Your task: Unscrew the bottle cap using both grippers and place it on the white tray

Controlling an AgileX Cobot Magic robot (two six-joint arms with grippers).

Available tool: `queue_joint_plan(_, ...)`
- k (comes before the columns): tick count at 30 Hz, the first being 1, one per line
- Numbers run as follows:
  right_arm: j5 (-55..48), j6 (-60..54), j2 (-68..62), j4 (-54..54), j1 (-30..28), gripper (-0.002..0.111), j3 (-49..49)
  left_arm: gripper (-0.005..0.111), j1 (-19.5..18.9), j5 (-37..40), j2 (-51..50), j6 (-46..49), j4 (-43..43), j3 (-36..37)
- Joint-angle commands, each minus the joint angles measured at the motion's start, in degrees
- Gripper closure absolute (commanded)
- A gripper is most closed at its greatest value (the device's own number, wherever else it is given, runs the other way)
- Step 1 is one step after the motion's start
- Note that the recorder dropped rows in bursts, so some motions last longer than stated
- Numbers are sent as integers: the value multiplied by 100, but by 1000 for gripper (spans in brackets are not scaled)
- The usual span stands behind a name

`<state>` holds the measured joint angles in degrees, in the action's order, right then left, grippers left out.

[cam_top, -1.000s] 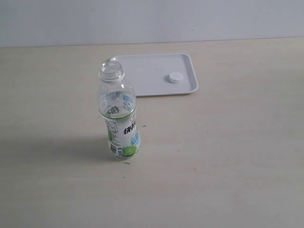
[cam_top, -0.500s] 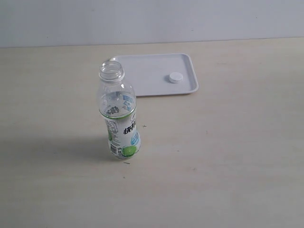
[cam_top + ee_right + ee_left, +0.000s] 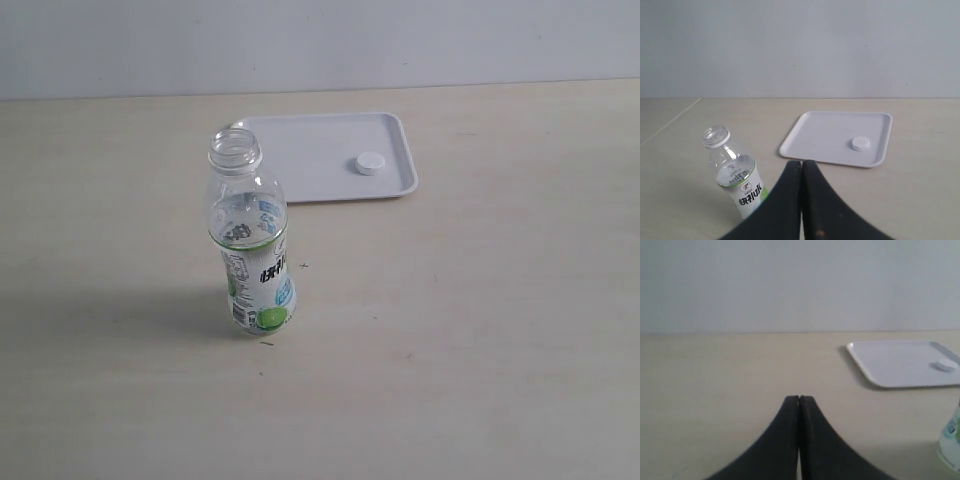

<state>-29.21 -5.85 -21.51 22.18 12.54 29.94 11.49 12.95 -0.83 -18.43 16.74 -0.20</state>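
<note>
Tabletop [image 3: 480, 330], bottle cap [image 3: 370, 163], bottle [image 3: 255, 262]: unchanged.

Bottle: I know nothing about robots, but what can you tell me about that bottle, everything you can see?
The bottle is small and made of clear plastic, with a white, green and blue label bearing dark characters around its lower half. Its ringed neck is open, with no cap on it. It stands upright on the table, nearer the exterior camera than the tray and apart from it. Only the table touches it.

Plain lab-style test station, pale wood-grain tabletop [image 3: 500, 330], blank whitish wall [image 3: 320, 40] directly behind it
</note>
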Motion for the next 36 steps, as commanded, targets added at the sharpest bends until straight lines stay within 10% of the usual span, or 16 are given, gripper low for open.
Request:
queue_joint_plan(1, 63, -8, 25, 18, -17, 108, -34, 107, -182, 872, 83, -16, 39, 20)
queue_joint_plan(25, 67, -1246, 76, -1186, -87, 108, -171, 107, -182, 883, 83, -1, 63, 20)
queue_joint_plan(36, 878, -1259, 1637, -1376, -1968, 108, -1534, 107, -182, 883, 83, -1, 63, 20)
